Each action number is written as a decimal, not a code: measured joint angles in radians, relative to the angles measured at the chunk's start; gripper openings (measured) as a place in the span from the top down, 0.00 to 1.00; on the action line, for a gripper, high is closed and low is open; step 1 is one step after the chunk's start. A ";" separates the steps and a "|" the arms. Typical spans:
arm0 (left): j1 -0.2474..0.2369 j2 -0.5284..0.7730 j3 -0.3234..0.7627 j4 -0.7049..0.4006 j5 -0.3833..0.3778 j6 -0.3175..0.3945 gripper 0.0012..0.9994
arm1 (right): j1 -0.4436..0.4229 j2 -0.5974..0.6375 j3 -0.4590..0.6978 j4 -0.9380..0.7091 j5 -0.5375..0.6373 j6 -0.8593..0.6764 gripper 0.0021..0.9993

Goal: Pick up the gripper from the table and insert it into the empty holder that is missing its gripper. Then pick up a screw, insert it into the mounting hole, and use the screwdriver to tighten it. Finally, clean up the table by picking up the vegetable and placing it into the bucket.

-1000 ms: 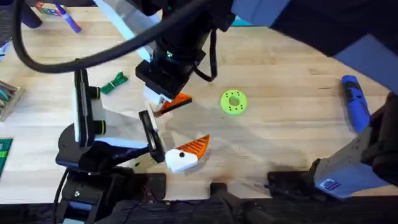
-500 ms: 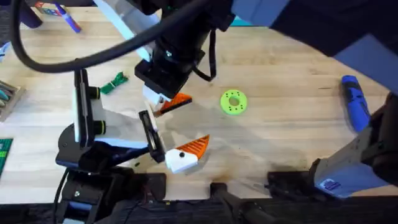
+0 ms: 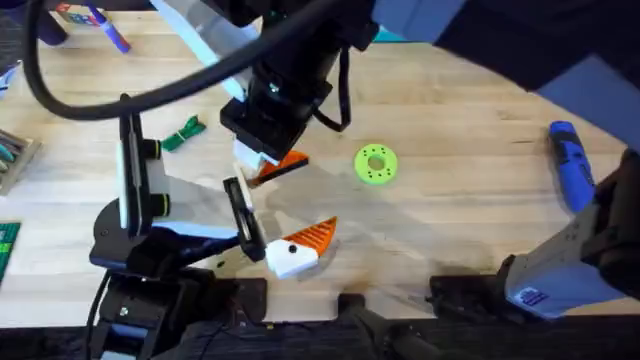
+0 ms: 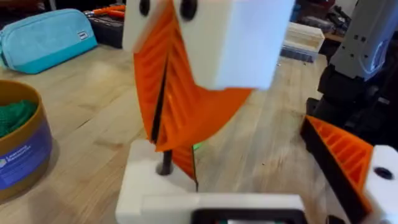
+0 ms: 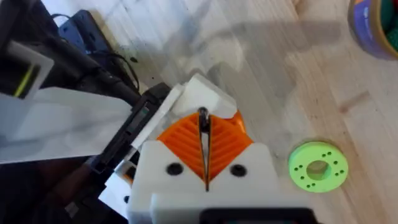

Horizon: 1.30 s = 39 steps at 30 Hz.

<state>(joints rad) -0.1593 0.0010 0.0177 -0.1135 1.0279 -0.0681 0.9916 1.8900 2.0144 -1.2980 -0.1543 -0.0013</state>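
Right gripper (image 3: 268,165) pinching the gripper (image 3: 283,163) beside holder (image 3: 240,215); left gripper (image 4: 171,124) open, empty; advising: aligning white base squarely, lowering slowly, avoiding mounted finger (image 3: 300,245)

Bystander clutter around the work area.
Lime-green ring (image 3: 376,164) lying just beside the gripper; teal pouch (image 4: 43,34) and purple-blue marker (image 3: 108,30) well away.
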 joint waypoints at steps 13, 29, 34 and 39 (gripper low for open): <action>0.000 0.000 0.000 0.000 0.000 0.000 0.01 | 0.000 0.007 0.000 0.001 -0.001 0.000 0.99; 0.000 0.001 0.000 -0.002 0.001 -0.011 0.01 | 0.000 0.035 0.000 0.017 -0.005 0.000 0.99; 0.000 0.001 0.000 -0.001 0.001 -0.011 0.01 | 0.000 0.035 0.000 0.015 -0.005 0.000 0.99; 0.000 0.001 0.000 -0.002 0.001 -0.011 0.01 | 0.000 0.035 0.000 0.015 -0.005 0.000 0.99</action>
<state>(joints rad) -0.1593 0.0017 0.0177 -0.1150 1.0290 -0.0795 0.9920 1.9247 2.0144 -1.2831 -0.1589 -0.0017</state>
